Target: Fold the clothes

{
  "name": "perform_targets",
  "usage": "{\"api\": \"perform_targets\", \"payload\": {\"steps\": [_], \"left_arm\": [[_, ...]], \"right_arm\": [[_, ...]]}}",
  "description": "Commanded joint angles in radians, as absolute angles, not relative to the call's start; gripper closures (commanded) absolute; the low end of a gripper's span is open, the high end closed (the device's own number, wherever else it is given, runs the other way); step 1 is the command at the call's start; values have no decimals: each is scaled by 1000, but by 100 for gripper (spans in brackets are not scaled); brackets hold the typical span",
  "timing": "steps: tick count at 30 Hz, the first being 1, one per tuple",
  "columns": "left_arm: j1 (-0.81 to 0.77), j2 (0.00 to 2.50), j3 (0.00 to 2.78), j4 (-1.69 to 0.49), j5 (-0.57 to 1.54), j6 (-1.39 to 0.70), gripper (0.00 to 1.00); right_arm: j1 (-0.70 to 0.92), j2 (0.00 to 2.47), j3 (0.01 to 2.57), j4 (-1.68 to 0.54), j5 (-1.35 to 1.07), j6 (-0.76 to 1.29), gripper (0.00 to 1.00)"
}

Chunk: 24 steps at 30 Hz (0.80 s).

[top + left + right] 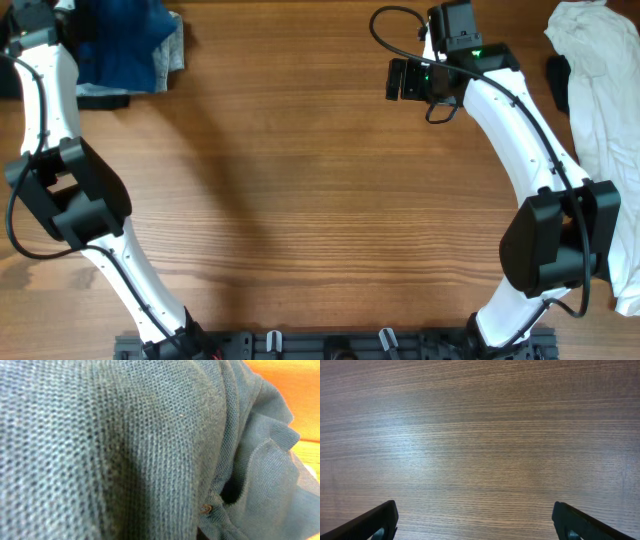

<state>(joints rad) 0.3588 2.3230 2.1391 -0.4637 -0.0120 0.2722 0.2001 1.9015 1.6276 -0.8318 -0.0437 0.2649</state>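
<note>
The deep-blue top [125, 45] lies bunched at the far left corner of the table. Its knit cloth [125, 445] fills the left wrist view, with a small button [205, 508] by a fold. My left gripper [62, 14] is at the pile's left edge. Its fingers are hidden by the cloth, so I cannot tell whether it is open or shut. My right gripper [402, 80] [480, 525] is open and empty over bare wood at the far right-centre, apart from the top.
A white garment [600, 90] lies heaped along the right edge of the table. A pale grey-blue piece [176, 45] sticks out at the right side of the blue pile. The arm bases stand at the near edge.
</note>
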Motion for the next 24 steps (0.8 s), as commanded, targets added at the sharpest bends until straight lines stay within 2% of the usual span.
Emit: {"api": "perform_targets", "payload": {"steps": [1,2,3,4,5,10,18,24], "left_arm": [[395,2355,2178,-384,14,284,91],[400,2367,2178,-363,14,284,84],[403,2373,2178,-349,14,284,62],[405,2383,2178,-338,14,284,29],[407,2386,2178,-331,14,284,0],[411,2391,2178,-338,-3,284,0],[403,2355,2178,-369,-193,280,0],[373,2310,2178,-409,-191,197,1]], "right_arm": [[197,1876,1647,-836,-26,276,0],[197,1876,1647,-836,-26,277,0],[197,1876,1647,-836,-26,277,1],[197,1876,1647,-837,-26,277,0],[197,1876,1647,-840,-26,277,0],[197,1876,1647,-848,-26,276,1],[197,1876,1647,-869,-26,265,0],[197,1876,1647,-866,-27,265,0]]}}
